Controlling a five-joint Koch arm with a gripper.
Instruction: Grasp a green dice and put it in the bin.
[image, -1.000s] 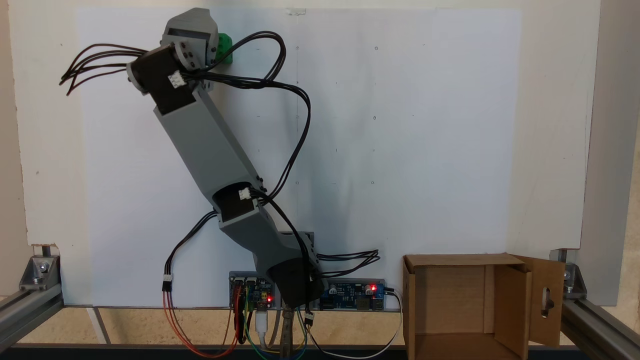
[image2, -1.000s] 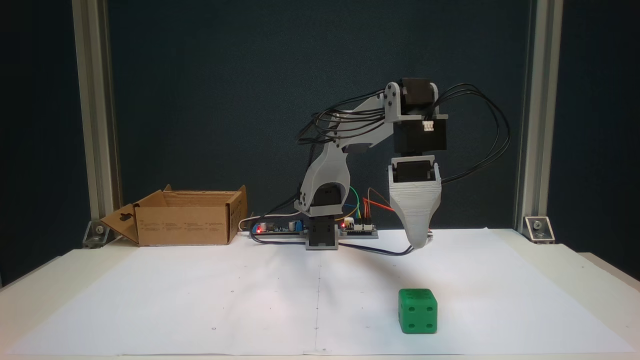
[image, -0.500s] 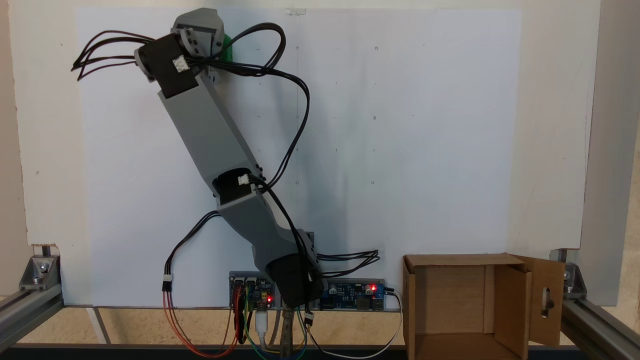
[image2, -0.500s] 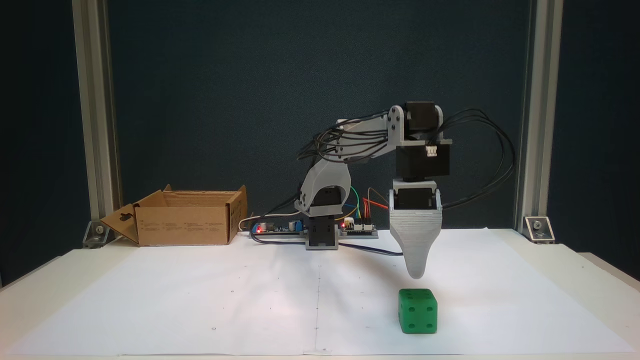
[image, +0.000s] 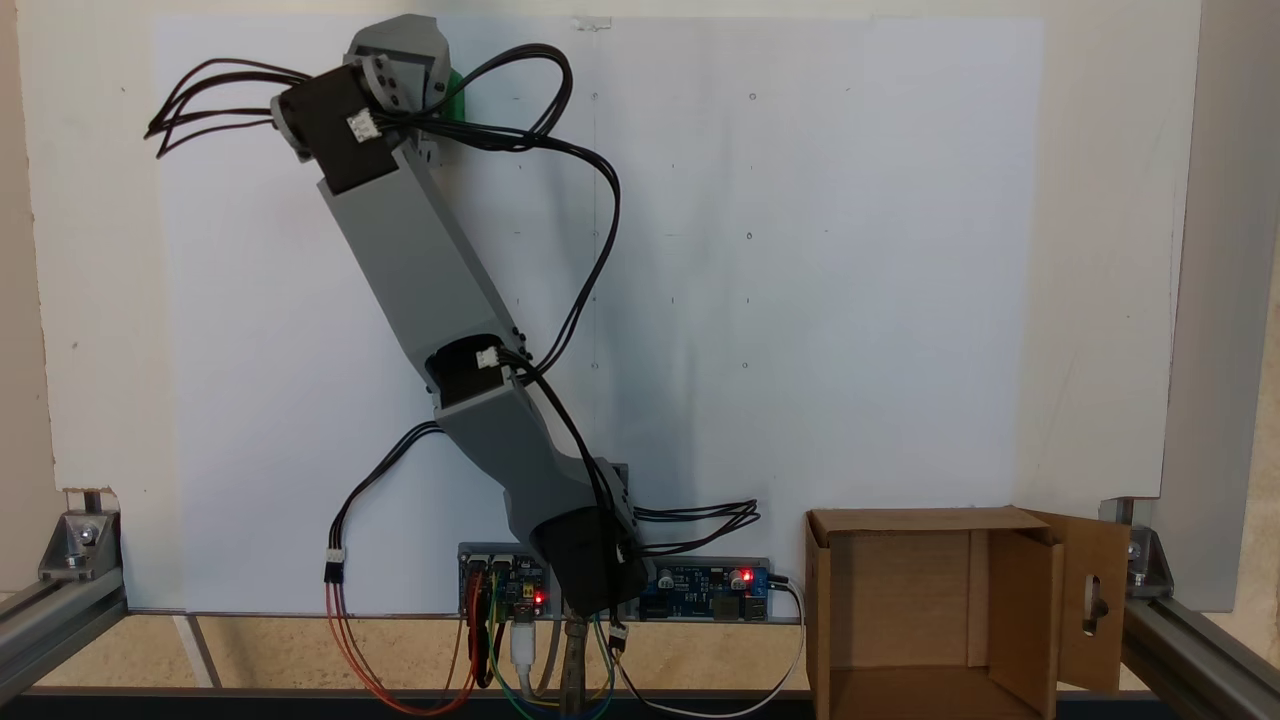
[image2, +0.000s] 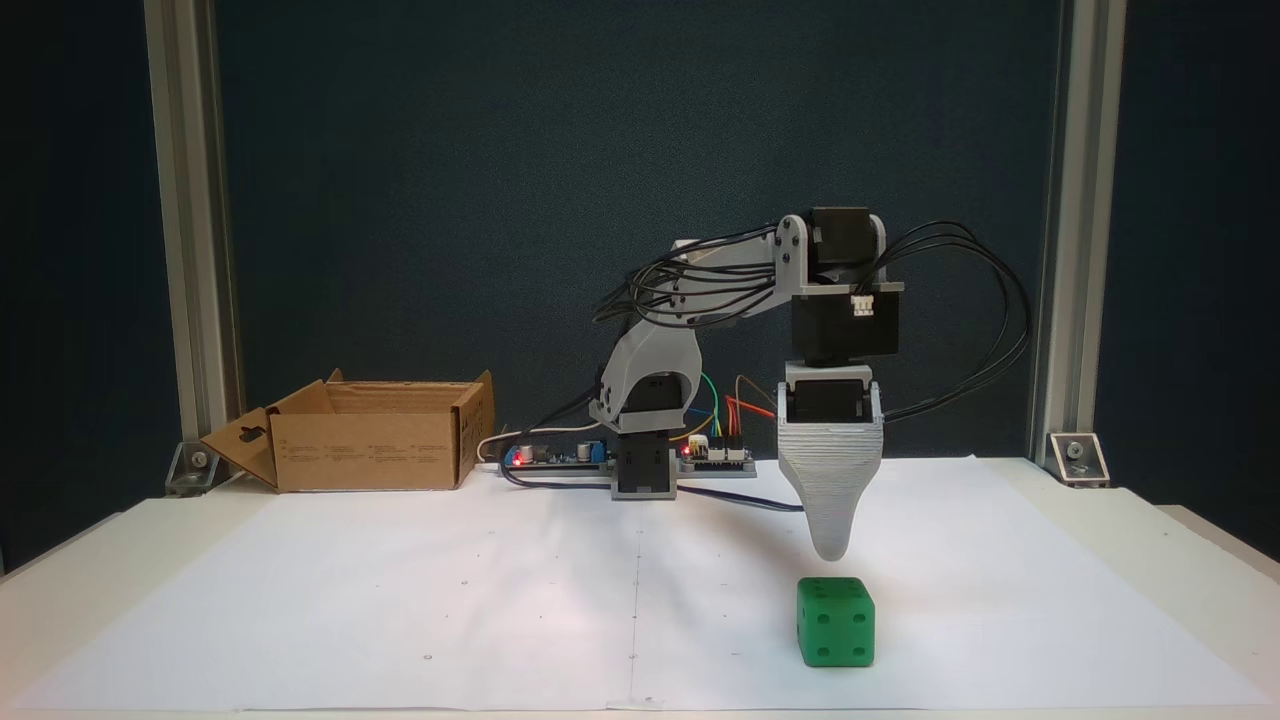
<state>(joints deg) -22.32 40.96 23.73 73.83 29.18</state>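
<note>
Lab bench (aluminium frame (image2: 1062, 250), bare circuit boards (image: 705, 590)).

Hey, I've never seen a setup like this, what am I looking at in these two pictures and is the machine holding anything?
This is a small grey hobby robot arm bolted to a table covered in white paper. One fixed view looks straight down from above; the other looks across the table from the front, facing the arm.

At the arm's end is its hand, a pointed grey part that hangs just above the green dice, not touching it. The dice sits on the paper; from above the arm hides most of it. Nothing is held. The two jaws line up one behind the other, but the hand is partly open.

The open cardboard box is the bin, standing beside the arm's base, near circuit boards with coloured wires.
</note>
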